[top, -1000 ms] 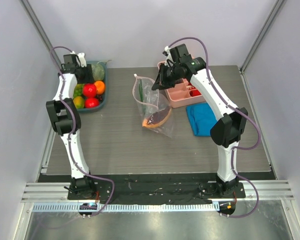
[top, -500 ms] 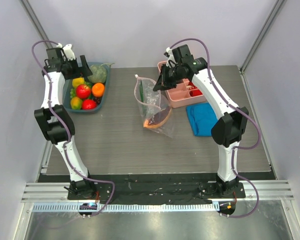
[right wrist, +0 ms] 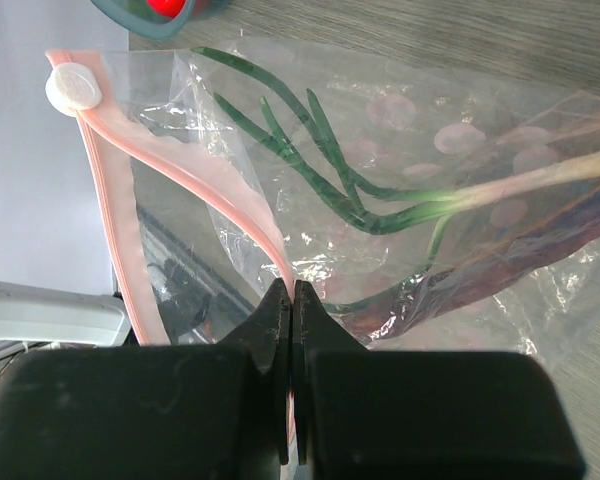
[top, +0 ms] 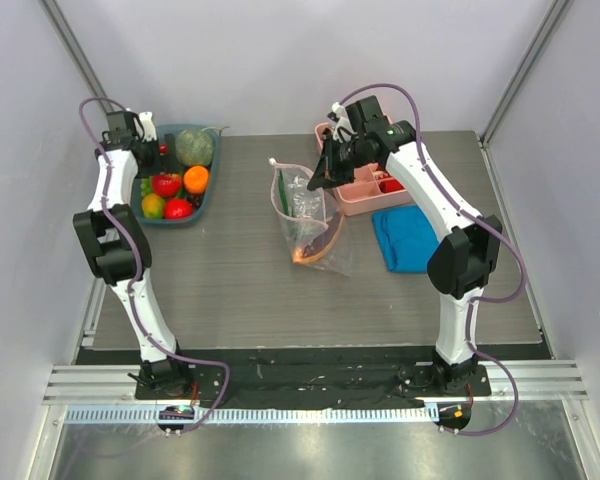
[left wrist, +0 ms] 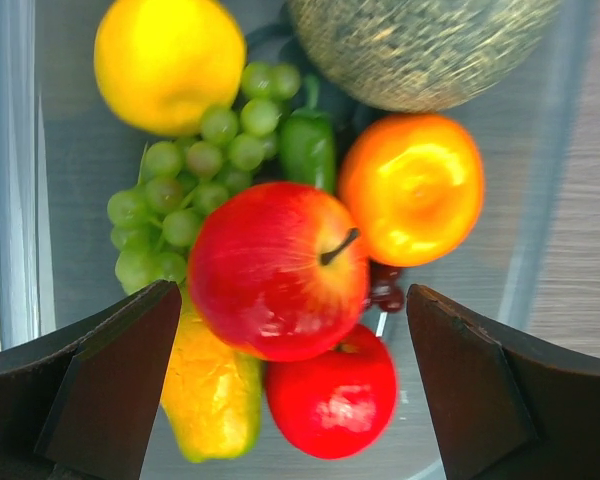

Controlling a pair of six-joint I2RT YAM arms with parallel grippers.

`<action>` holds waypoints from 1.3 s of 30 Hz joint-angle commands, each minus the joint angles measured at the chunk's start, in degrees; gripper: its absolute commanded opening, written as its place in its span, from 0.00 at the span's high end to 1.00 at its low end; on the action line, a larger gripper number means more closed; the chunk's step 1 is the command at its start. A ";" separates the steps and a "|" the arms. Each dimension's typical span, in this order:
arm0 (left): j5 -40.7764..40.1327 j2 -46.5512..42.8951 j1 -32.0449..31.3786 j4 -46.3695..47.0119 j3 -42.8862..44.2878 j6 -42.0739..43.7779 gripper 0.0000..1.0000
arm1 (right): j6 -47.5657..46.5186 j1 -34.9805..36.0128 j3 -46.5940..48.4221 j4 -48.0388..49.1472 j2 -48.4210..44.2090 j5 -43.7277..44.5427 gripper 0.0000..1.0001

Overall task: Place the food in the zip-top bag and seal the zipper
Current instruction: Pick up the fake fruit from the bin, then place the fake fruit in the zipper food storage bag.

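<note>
1. Tabletop (top: 230, 290): grey, wood-grain, with both arm bases bolted at its near edge.

2. Blue cloth (top: 404, 240): folded, lying flat at centre right, just beside the right arm's elbow.

3. Zip-top bag (top: 315, 225): clear with pale pink dots, at mid-table. Its lower end rests on the tabletop and its mouth is raised. Inside are an orange-brown piece (top: 302, 253) at the low end, a dark purple piece (right wrist: 540, 250) and a long green-leaved stalk (right wrist: 310, 150).

4. Zipper (right wrist: 120, 180): a pink strip whose two sides stand apart, so the mouth gapes. The white slider tab (right wrist: 73, 90) sits at the far end of the strip.

5. Right hand (right wrist: 292, 295): jaws pressed together, pinching the zipper strip and holding the bag's mouth up.

6. Pink divided tray (top: 360, 200): just behind the cloth, beneath the right forearm. Small red bits show in one compartment.

7. Teal basin (top: 208, 200): at the far left corner, holding the loose food. Contents are a red apple (left wrist: 270, 270), a smaller red fruit (left wrist: 330, 395) touching it, an orange (left wrist: 410, 190), green grapes (left wrist: 180, 190), a yellow fruit (left wrist: 170, 60), a green pepper (left wrist: 305, 150), a netted green-grey ball (left wrist: 420, 45) and a yellow-orange piece (left wrist: 215, 395).

8. Left hand (left wrist: 292, 292): jaws spread wide and gripping nothing, poised above the basin with the red apple between the fingers in the wrist view.
</note>
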 commanded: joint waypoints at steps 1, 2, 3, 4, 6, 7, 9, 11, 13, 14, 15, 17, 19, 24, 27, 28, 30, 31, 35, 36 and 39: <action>-4.52 1.25 -0.45 -0.56 -0.78 2.89 0.00 | -1.10 -0.17 -0.46 1.82 -4.48 -0.50 0.99; -4.87 1.86 -0.45 -0.65 -0.78 3.07 0.00 | -0.93 -0.17 -0.46 1.81 -4.48 -0.59 0.99; -5.13 2.13 -0.45 -1.35 -0.69 3.07 0.00 | -0.93 0.01 -0.46 1.81 -4.39 -0.59 0.99; -4.78 2.30 -0.36 -1.62 -0.78 3.24 0.01 | -0.84 0.10 -0.37 1.90 -4.31 -0.59 0.99; -4.08 2.13 -0.45 -1.97 -0.95 2.98 0.07 | -0.84 0.36 -0.11 1.99 -4.13 -0.68 0.99; -3.12 1.95 -0.45 -1.97 -0.96 2.72 0.09 | -0.93 0.45 0.24 2.08 -4.13 -0.68 0.99; -2.06 0.29 -0.45 -1.80 -1.04 1.67 0.19 | -0.93 0.71 0.50 2.16 -4.04 -0.77 0.99; -0.04 -1.38 -0.45 -0.66 -1.39 0.96 0.25 | -0.84 1.06 0.51 2.25 -4.13 -0.85 0.99; 1.02 -3.40 -0.36 -0.39 -1.31 0.17 0.39 | -0.84 1.50 0.59 2.34 -3.96 -0.85 0.99; 1.54 -3.76 -0.45 -0.48 -1.05 0.08 0.44 | -0.84 1.68 0.68 2.52 -4.04 -0.68 0.99; 1.81 -4.37 -0.36 -0.56 -0.61 -0.09 0.50 | -0.84 1.85 0.77 2.52 -3.78 -0.77 0.99; 2.68 -6.04 -0.45 -0.65 -0.34 -0.27 0.52 | -0.75 2.21 1.47 2.69 -3.43 -0.68 0.99; 3.74 -7.79 -0.54 -0.65 0.01 -0.53 0.57 | -0.66 2.38 2.43 2.78 -3.08 -0.68 0.99; 15.03 -13.06 -0.89 -1.35 1.24 -5.36 0.58 | -0.40 3.17 3.49 2.87 -2.46 -0.59 0.99; 21.31 -18.51 -3.95 0.13 2.21 -9.93 0.58 | -0.57 3.61 3.14 2.87 -2.55 -0.33 0.99; 24.89 -19.83 -5.10 0.66 2.12 -11.24 0.58 | -0.66 3.70 3.23 2.87 -2.46 -0.33 0.99; 27.20 -23.79 -9.49 1.98 1.33 -14.58 0.58 | -0.49 4.05 3.67 2.87 -2.37 -0.33 0.99; 29.39 -25.37 -10.98 3.03 0.55 -15.81 0.58 | -0.40 4.14 4.28 2.96 -2.29 -0.33 0.99; 31.78 -32.14 -19.77 7.51 -6.64 -19.78 0.58 | 0.21 4.31 6.04 3.22 -2.28 -0.42 0.99; 31.87 -34.50 -22.83 8.13 -7.71 -20.13 0.57 | 0.30 4.32 6.56 3.13 -2.37 -0.42 0.99; 31.08 -37.50 -28.72 8.22 -11.75 -19.61 0.56 | 1.62 4.23 7.44 3.40 -2.90 -0.85 0.99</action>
